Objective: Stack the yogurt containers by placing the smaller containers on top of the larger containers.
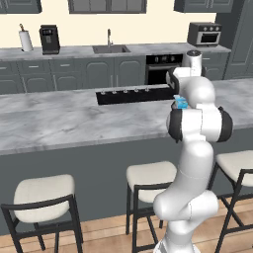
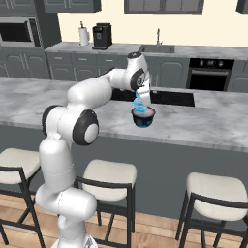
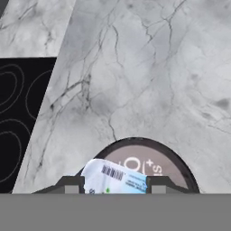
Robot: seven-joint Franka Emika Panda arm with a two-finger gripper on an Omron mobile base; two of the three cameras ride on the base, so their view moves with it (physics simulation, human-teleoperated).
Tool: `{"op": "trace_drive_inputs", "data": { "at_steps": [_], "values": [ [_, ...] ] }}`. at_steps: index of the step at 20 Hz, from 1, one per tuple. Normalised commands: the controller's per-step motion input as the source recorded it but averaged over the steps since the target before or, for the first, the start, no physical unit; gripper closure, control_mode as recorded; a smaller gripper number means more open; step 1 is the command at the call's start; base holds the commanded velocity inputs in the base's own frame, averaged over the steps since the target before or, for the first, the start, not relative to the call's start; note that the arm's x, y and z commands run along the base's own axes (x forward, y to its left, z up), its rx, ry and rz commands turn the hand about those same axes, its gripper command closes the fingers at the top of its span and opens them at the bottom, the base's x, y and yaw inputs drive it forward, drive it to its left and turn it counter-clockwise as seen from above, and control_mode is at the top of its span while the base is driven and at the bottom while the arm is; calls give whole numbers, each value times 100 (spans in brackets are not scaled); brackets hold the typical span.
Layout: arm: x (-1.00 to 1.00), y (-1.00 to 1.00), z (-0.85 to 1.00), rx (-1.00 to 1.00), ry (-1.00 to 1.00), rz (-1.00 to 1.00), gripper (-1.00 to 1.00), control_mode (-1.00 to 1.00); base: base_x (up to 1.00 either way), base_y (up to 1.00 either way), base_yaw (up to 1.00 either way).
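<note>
My gripper is shut on the smaller container, a bright light-blue yogurt cup. In the hand view the cup shows a barcode label and sits between the two dark fingertips. Directly beneath it stands a wider round dark tub with a grey-brown printed lid, the larger container here, on the marble island counter. I cannot tell whether the cup touches the lid. In the left base view only a sliver of the blue cup peeks past my arm.
A black cooktop is set into the island just behind the tub, also seen as the cooktop at the hand view's left. Stools line the near side. Sink, coffee machine and ovens stand along the back counter.
</note>
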Motion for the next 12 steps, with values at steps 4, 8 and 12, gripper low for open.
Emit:
{"op": "trace_drive_inputs", "data": {
  "at_steps": [4,8,12],
  "values": [
    [13,0,0,0,0,0,100,-100,0,0,0],
    [15,0,0,0,0,0,-100,-100,0,0,0],
    [12,-1,4,1,0,-1,-100,-100,0,0,0]
  ]
}}
